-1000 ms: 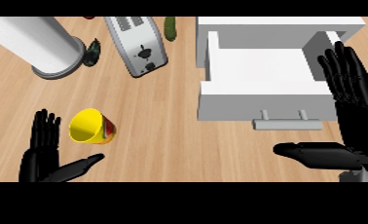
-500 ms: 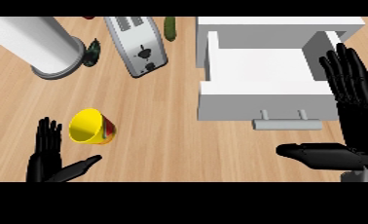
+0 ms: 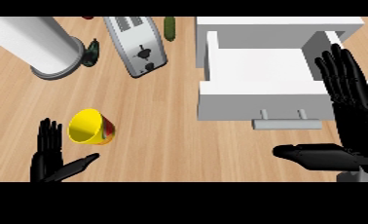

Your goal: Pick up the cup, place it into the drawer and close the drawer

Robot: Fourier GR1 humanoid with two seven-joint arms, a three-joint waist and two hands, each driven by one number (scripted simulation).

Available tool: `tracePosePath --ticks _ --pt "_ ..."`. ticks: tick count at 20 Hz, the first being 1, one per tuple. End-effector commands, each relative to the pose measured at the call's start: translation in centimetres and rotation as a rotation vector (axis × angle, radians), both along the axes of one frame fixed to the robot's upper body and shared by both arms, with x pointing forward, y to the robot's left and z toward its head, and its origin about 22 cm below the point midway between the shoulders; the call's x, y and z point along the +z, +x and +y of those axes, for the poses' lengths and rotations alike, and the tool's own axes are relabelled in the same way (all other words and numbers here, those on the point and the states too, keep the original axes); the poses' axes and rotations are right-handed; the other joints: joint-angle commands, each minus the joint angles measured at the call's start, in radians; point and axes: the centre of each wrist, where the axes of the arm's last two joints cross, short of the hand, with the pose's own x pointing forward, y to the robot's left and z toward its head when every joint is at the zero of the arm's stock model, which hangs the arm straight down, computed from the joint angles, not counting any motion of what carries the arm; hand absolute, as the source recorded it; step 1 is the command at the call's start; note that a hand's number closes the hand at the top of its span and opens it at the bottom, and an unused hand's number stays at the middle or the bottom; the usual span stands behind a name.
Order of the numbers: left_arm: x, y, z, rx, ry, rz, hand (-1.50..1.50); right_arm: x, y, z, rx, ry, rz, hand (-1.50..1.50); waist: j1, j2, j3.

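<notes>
Two robot hands show at the lower edge of the head view, and neither has hold of anything. The left robot hand (image 3: 49, 156) is at the lower left, fingers straight and pointing up the view, thumb spread out to the right. The yellow cup (image 3: 89, 127) sits on the wooden counter (image 3: 165, 121) just beside this hand, a little above and to the right of its fingertips and apart from them. The cup's mouth faces up toward the view and a red and green mark shows on its outer side. I cannot tell whether it stands quite upright.

The right robot hand (image 3: 346, 91) is at the right edge, fingers straight and upright, its thumb (image 3: 313, 153) reaching left across the counter below the drawer. Its fingers overlap the right side of the white drawer (image 3: 210, 57) in the view; whether they touch it I cannot tell. The drawer stands pulled out of its white cabinet (image 3: 277, 23), the inside open to view, with a grey bar handle (image 3: 287, 122) on its front face. It is well apart from the cup.

Farther back on the left lie a silver toaster (image 3: 137, 45), a large white cylinder with a grey base (image 3: 39, 45), a small dark green item (image 3: 91, 54) between the two, and a green cucumber (image 3: 170, 28) between toaster and cabinet.
</notes>
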Motion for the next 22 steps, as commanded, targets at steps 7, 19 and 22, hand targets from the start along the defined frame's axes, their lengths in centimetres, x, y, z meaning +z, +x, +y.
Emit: tracePosePath --ticks 7,19,22 --pt "-1.3 1.2 0.0 -0.016 -0.005 -0.034 -1.5 -1.3 0.4 -1.4 0.014 0.0 -0.013 -1.5 -0.004 0.002 -0.001" --pt "-1.5 1.9 -1.4 -0.088 -0.081 -0.089 -1.5 -0.2 0.3 0.8 0.029 0.0 0.017 -1.5 -0.005 0.002 -0.001" --pt "-1.4 3.1 -2.9 -0.127 -0.108 -0.103 -1.5 0.0 1.1 0.0 0.02 0.014 0.019 -1.5 -0.006 0.003 -0.002"
